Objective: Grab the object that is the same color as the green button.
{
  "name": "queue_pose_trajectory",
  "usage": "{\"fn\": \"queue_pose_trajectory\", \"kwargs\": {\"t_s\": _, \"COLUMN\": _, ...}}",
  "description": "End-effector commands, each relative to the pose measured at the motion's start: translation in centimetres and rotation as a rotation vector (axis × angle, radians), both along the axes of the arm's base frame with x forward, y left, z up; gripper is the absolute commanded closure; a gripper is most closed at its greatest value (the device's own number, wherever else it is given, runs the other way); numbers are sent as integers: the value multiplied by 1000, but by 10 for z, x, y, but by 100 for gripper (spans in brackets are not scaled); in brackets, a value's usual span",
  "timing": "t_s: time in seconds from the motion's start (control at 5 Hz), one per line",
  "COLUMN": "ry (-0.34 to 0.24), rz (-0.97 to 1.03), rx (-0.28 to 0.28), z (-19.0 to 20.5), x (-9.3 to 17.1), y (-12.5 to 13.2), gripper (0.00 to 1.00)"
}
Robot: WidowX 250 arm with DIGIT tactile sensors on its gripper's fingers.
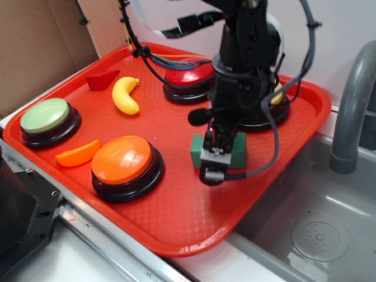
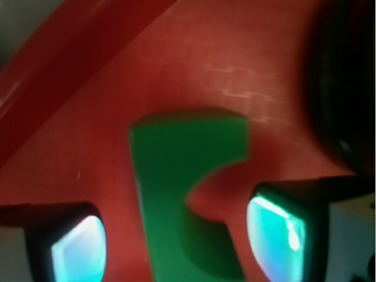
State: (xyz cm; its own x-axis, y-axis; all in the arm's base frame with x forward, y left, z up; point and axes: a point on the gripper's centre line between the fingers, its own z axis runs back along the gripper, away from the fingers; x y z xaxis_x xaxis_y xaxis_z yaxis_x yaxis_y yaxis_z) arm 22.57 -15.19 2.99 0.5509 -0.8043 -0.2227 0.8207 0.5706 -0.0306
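The claw (image 1: pixel 214 154) hangs open astride the dark green block (image 2: pixel 182 200) on the red tray (image 1: pixel 194 217), gripping nothing.

A dark green rectangular toy block (image 2: pixel 170 194) with a semicircular notch on its right side lies flat on the red textured plastic tray (image 2: pixel 194 64). The gripper (image 2: pixel 176 241) straddles it, jaws apart, 2 black fingers (image 2: pixel 276 226) with pale glowing pads flanking the block without clearly touching. A dark rounded shape (image 2: pixel 346 82), blurred, fills the upper right.
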Motion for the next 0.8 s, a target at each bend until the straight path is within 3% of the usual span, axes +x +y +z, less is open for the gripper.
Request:
{"fn": "queue_pose_trajectory", "kwargs": {"t_s": 0.0, "ry": -36, "rz": -22, "rx": -11, "z": -11, "x": -9, "y": -7, "gripper": 12}}
{"fn": "queue_pose_trajectory", "kwargs": {"t_s": 0.2, "ry": -51, "rz": -10, "rx": -22, "z": -9, "x": -10, "y": -9, "gripper": 100}}
{"fn": "queue_pose_trajectory", "kwargs": {"t_s": 0.4, "ry": -105, "rz": 20, "rx": -36, "z": 11, "x": -12, "y": -6, "gripper": 100}}
{"fn": "queue_pose_trajectory", "kwargs": {"t_s": 0.6, "ry": -218, "rz": 71, "rx": -37, "z": 56, "x": -12, "y": -5, "gripper": 100}}
